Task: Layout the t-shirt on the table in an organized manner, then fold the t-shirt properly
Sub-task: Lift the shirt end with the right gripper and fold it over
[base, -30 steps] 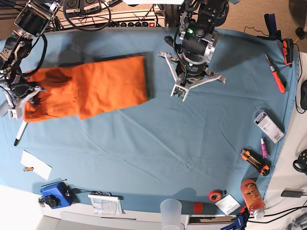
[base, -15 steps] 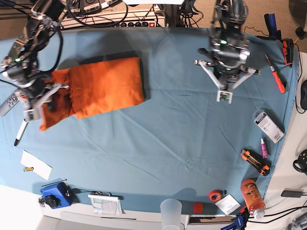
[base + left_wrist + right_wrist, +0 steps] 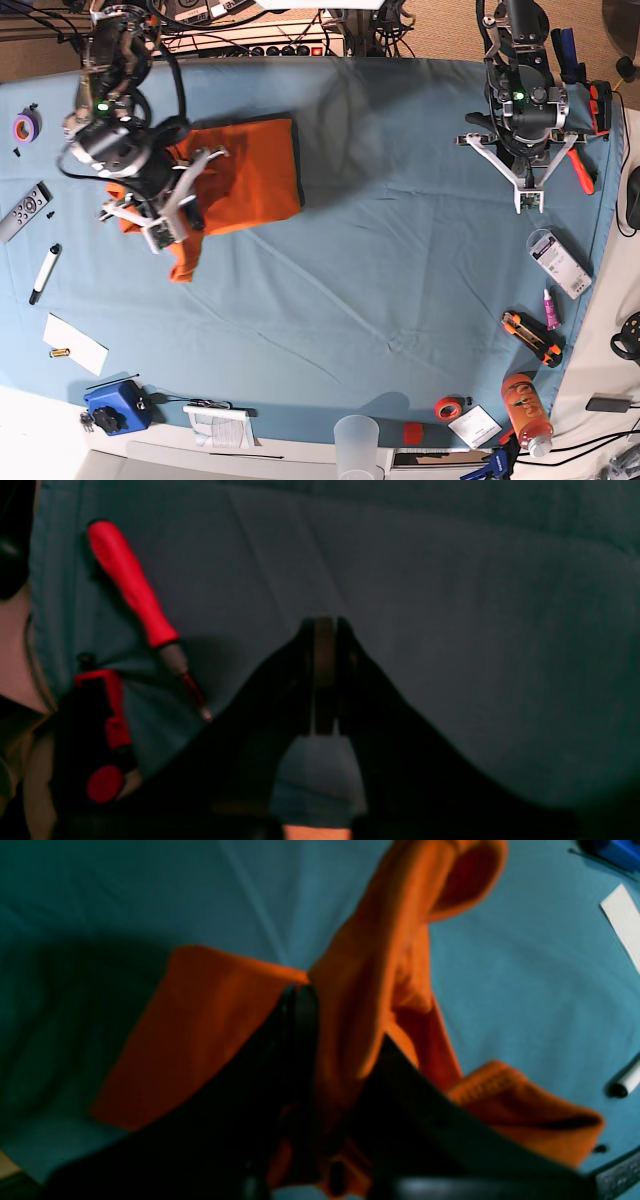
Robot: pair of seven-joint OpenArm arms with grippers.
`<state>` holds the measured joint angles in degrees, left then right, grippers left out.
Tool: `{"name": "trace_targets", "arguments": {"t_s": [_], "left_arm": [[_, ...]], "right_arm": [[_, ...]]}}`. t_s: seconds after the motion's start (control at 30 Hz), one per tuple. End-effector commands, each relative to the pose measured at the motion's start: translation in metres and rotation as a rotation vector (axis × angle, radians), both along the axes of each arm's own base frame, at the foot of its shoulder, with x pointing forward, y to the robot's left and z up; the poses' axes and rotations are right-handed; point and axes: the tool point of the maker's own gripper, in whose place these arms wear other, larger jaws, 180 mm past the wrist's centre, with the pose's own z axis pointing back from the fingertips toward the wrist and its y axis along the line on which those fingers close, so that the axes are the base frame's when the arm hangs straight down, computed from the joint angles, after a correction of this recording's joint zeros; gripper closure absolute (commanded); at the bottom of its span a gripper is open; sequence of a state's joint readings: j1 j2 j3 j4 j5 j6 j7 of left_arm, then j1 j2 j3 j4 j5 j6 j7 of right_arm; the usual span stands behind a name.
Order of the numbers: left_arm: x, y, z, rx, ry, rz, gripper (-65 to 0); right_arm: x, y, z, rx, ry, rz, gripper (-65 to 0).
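Two arms over the table (image 3: 330,290), covered in blue-teal cloth. Far left of the base view: purple tape roll (image 3: 25,126), remote (image 3: 24,210) and marker pen (image 3: 44,272), all well to the left of the right pincer (image 3: 160,232). That pincer is clamped on the t-shirt (image 3: 245,175), pinching a bunched end of orange cloth between its fingers; the wrist view shows the cloth squeezed in the jaws, with a sleeve and hem hanging loose past the tips. The pinched end is lifted off the table and droops below the pincer. The remaining cloth lies flat as a folded block, just right of the pincer and partly under it, on the upper left part of the table. Below the pincer near the front edge: white paper (image 3: 75,344) and blue box (image 3: 115,405). Further right along the front edge: clear plastic cup (image 3: 357,445), red tape roll (image 3: 450,408), orange bottle (image 3: 527,408).

Left pincer (image 3: 528,198) hangs over bare cloth at the far right, well apart from the shirt, fingers pressed together with nothing between them. Just to the right of it lies a red-handled screwdriver (image 3: 574,157); the wrist view has it at the left of the jaws, next to a red-and-black tool (image 3: 102,730) at the table edge. Below this pincer: clear packet (image 3: 559,262), orange-black cutter (image 3: 532,338).
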<state>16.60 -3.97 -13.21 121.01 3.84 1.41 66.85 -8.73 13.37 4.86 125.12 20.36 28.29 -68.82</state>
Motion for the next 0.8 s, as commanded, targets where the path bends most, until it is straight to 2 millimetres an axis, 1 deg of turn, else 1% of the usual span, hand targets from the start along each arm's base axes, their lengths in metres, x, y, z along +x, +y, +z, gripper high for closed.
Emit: {"name": "trace_targets", "arguments": {"t_s": [0.0, 0.1, 0.17, 0.3, 0.33, 0.4, 0.43, 0.47, 0.53, 0.67, 0.7, 0.77], "left_arm": [[0.006, -0.001, 0.009, -0.004, -0.04, -0.006, 0.0], [0.007, -0.007, 0.008, -0.04, -0.044, -0.014, 0.0], [0.007, -0.008, 0.008, -0.042, -0.045, -0.014, 0.0], [0.007, -0.008, 0.008, -0.042, -0.045, -0.014, 0.0], [0.007, -0.008, 0.008, -0.042, -0.045, -0.014, 0.0], [0.007, -0.008, 0.008, -0.042, -0.045, -0.014, 0.0], [0.007, -0.008, 0.008, -0.042, -0.045, -0.014, 0.0], [0.007, -0.008, 0.008, -0.042, -0.045, -0.014, 0.0], [0.007, -0.008, 0.008, -0.042, -0.045, -0.014, 0.0], [0.008, -0.008, 0.009, -0.042, -0.05, -0.015, 0.0], [0.008, -0.008, 0.009, -0.041, -0.053, -0.015, 0.0], [0.008, -0.008, 0.009, -0.041, -0.054, -0.015, 0.0]], "right_arm": [[0.004, 0.007, 0.008, -0.005, -0.037, 0.026, 0.0], [0.002, 0.023, -0.001, -0.055, -0.023, 0.058, 0.0], [0.0, 0.032, -0.006, -0.087, -0.014, 0.074, 0.0], [-0.011, 0.052, -0.018, -0.133, 0.029, 0.144, 0.0], [-0.012, 0.055, -0.02, -0.143, 0.032, 0.157, -1.3], [-0.013, 0.06, -0.021, -0.161, 0.023, 0.174, -11.2], [-0.013, 0.061, -0.021, -0.168, 0.017, 0.178, -14.9], [-0.012, 0.062, -0.021, -0.173, 0.014, 0.18, -17.0], [-0.012, 0.061, -0.021, -0.176, 0.016, 0.174, -17.4], [-0.013, 0.06, -0.015, -0.178, 0.007, 0.166, -17.4], [-0.013, 0.061, -0.01, -0.18, -0.008, 0.166, -17.4], [-0.01, 0.061, 0.009, -0.19, -0.071, 0.162, -17.4]]}}
